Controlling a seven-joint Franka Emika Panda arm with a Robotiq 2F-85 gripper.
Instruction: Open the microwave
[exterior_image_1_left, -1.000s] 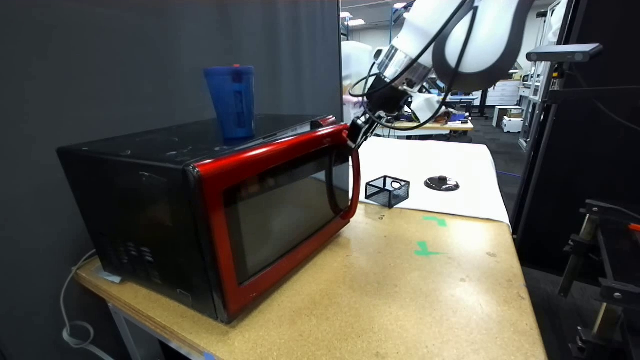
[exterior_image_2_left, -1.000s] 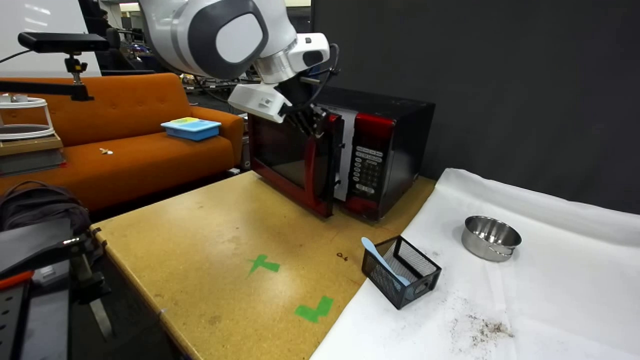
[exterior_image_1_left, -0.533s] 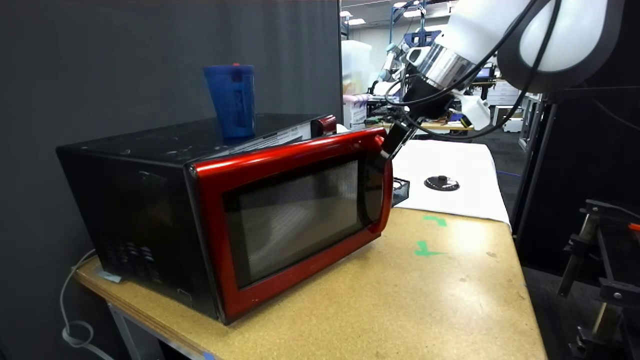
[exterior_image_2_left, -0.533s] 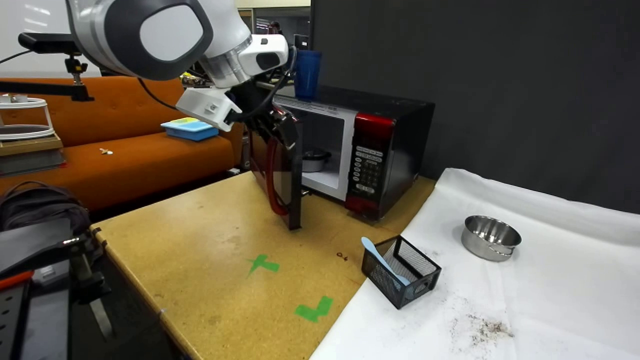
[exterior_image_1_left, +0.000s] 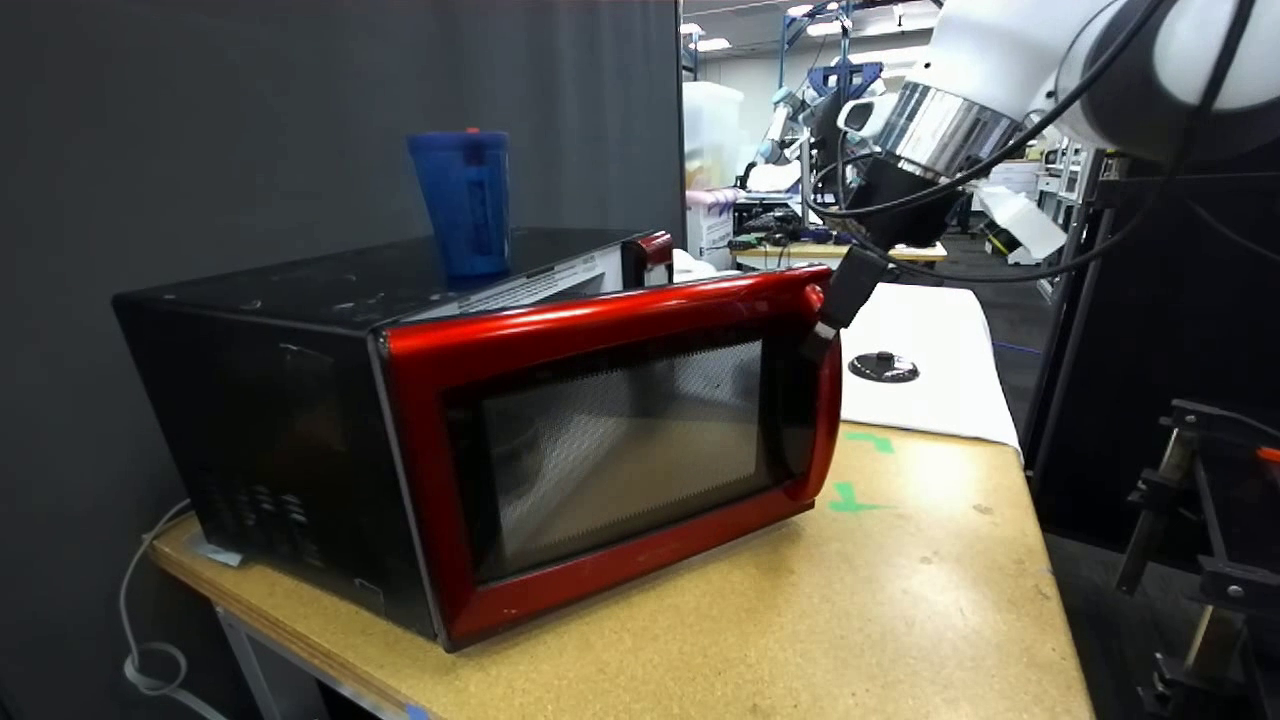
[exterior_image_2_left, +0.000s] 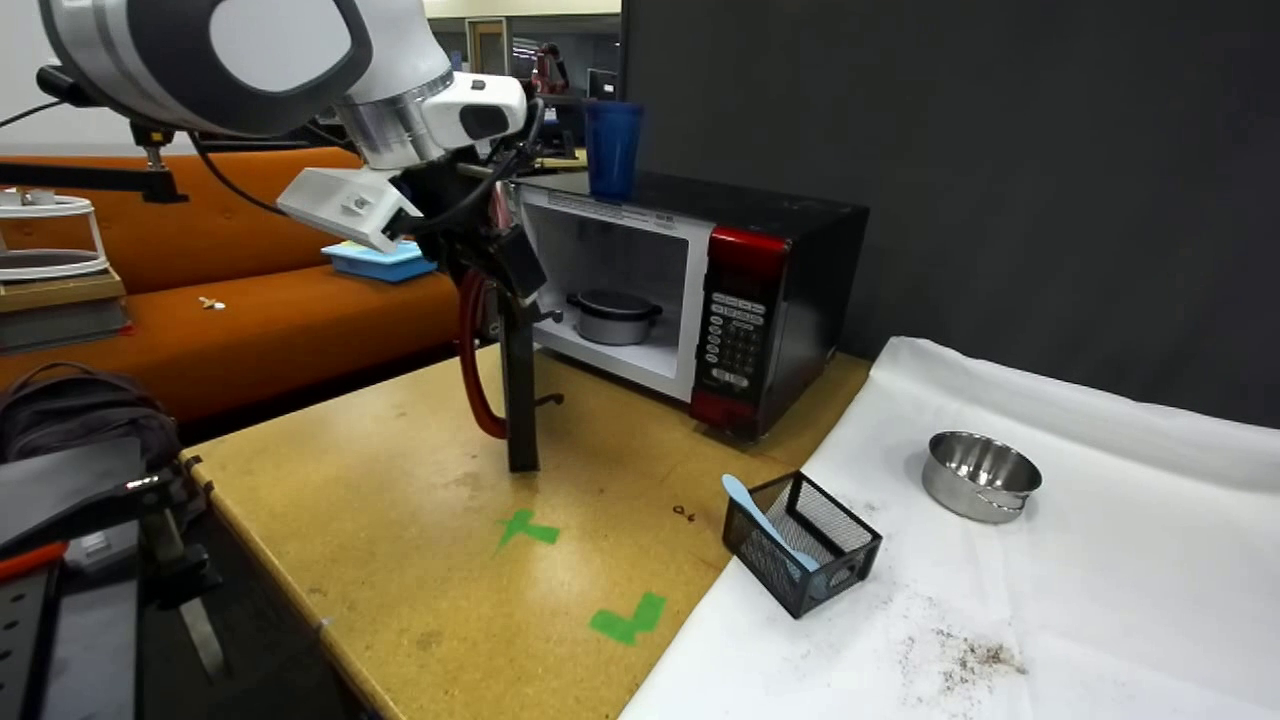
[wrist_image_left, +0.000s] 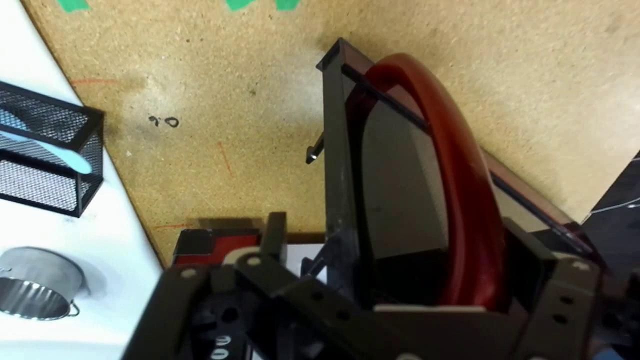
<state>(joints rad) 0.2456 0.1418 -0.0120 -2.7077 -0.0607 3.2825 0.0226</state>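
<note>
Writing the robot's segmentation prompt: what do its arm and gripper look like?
Arm: rounded white links, dark grey trim around a white disc, shiny silver wrist ring, white hub with dark oval pad. Angular white housing alongside, its small mark unreadable. Black cables loop outside. Gripper: black, two blocky fingers, pale round pin heads.

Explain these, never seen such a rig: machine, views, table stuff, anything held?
A robot arm with a two-fingered tool, there to open the microwave. Two views look in from outside; the wrist view looks past the tool's fingers. The door stands open; a blue cup stands on the microwave, a grey pot inside it. The table also bears a metal pan, a black lid and a mesh basket with a blue utensil. Nothing looks clamped: the fingers stand apart, the door's edge and handle between them.
</note>
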